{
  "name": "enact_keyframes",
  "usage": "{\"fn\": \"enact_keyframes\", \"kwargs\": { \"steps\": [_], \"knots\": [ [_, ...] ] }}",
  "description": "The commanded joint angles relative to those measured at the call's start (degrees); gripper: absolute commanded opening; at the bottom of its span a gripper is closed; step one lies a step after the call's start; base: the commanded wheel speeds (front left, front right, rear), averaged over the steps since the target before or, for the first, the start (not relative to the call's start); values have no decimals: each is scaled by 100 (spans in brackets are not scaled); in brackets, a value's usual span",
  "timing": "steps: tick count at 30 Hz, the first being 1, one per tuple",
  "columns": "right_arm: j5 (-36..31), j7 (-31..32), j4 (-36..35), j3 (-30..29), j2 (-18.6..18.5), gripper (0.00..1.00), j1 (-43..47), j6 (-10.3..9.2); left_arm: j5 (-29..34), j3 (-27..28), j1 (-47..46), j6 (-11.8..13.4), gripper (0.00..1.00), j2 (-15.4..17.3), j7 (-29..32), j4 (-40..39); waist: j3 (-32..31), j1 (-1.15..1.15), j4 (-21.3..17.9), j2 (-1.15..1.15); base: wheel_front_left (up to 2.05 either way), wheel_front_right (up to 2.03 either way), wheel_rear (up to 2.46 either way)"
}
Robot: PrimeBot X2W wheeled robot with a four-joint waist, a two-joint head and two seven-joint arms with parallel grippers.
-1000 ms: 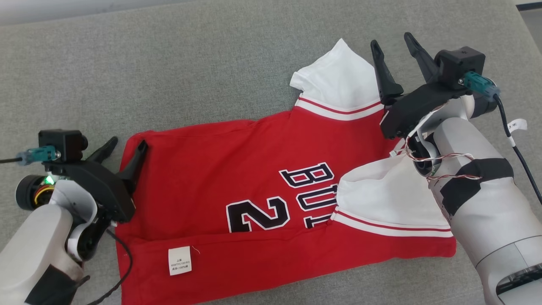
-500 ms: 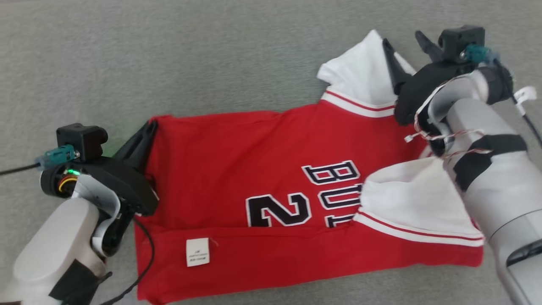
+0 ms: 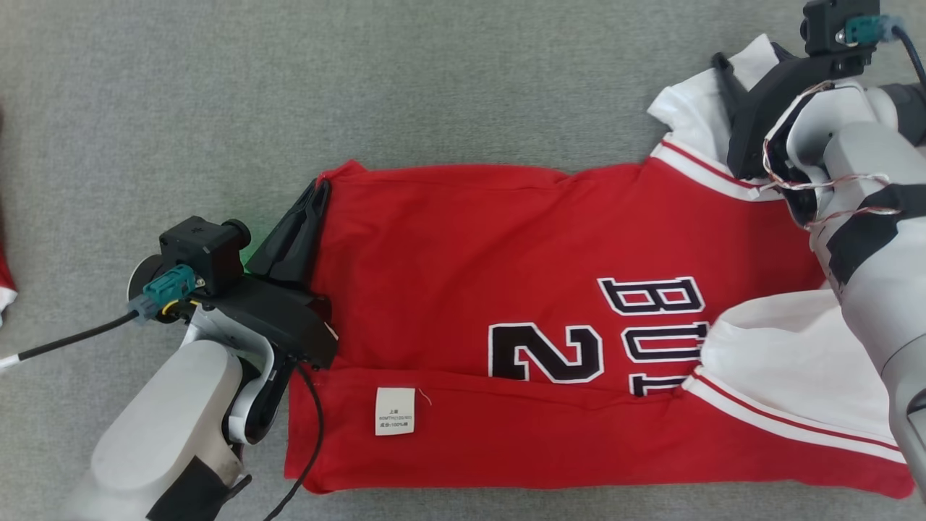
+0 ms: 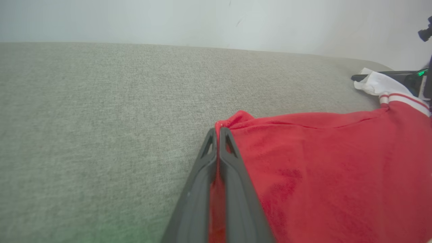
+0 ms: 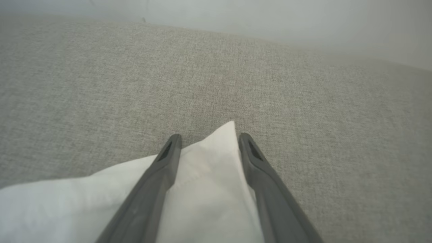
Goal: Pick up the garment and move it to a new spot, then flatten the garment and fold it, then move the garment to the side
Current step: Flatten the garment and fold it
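The garment is a red jersey with white sleeves and black lettering, lying flat on the grey fabric surface. My left gripper is at the jersey's far left corner, shut on the red hem. In the left wrist view the left gripper has its fingers pressed together with red cloth pinched between them. My right gripper is at the far white sleeve. In the right wrist view the right gripper stands open, its fingers straddling the sleeve's pointed tip.
A white care label lies on the jersey's folded near strip. A bit of red and white cloth shows at the head view's left edge. A cable trails from my left wrist. Bare grey surface stretches beyond the jersey.
The head camera has shifted, sliding the scene right. My left gripper has shut on the hem corner. My right gripper has moved down and to the left so that its fingers flank the sleeve tip.
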Motion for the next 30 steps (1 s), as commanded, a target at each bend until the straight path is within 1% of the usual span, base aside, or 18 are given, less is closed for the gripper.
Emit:
{"fn": "enact_keyframes", "kwargs": {
  "steps": [1,3,5,10,14,19,23,29,30],
  "knots": [
    [25,96,46,38,20,0,-40,-14,24,7,3,28,0,-26,-51,-41,78,-1,82,-1,0,0,0],
    [30,168,89,49,-10,0,-35,-14,28,19,-16,52,0,-21,-56,-70,88,-1,86,-1,0,0,0],
    [25,60,95,47,-11,0,-91,-14,33,32,-29,71,0,7,-75,-62,64,-1,67,-1,0,0,0],
    [-110,-533,65,82,-30,0,-260,-14,-42,125,25,80,0,54,-154,37,-122,-1,-43,-1,0,0,0],
    [-144,-936,78,92,-17,0,-224,-14,-96,203,129,114,0,85,-241,124,-318,-1,-157,-1,0,0,0],
    [56,-1375,-42,68,28,0,45,-14,-147,219,276,138,0,106,-257,153,-554,-1,-278,-1,0,0,0],
    [342,-1604,-423,108,53,0,409,-14,-186,207,431,175,0,130,-266,165,-771,-1,-381,-1,0,0,0],
    [1045,-1760,-1619,210,-229,0,1440,-15,-269,281,774,290,0,223,-297,78,-1119,-1,-548,-1,0,0,0],
    [1045,-1760,-1619,210,-229,0,1440,-15,-269,281,774,290,0,223,-297,78,-1119,-1,-548,-1,0,0,0]
  ]
}}
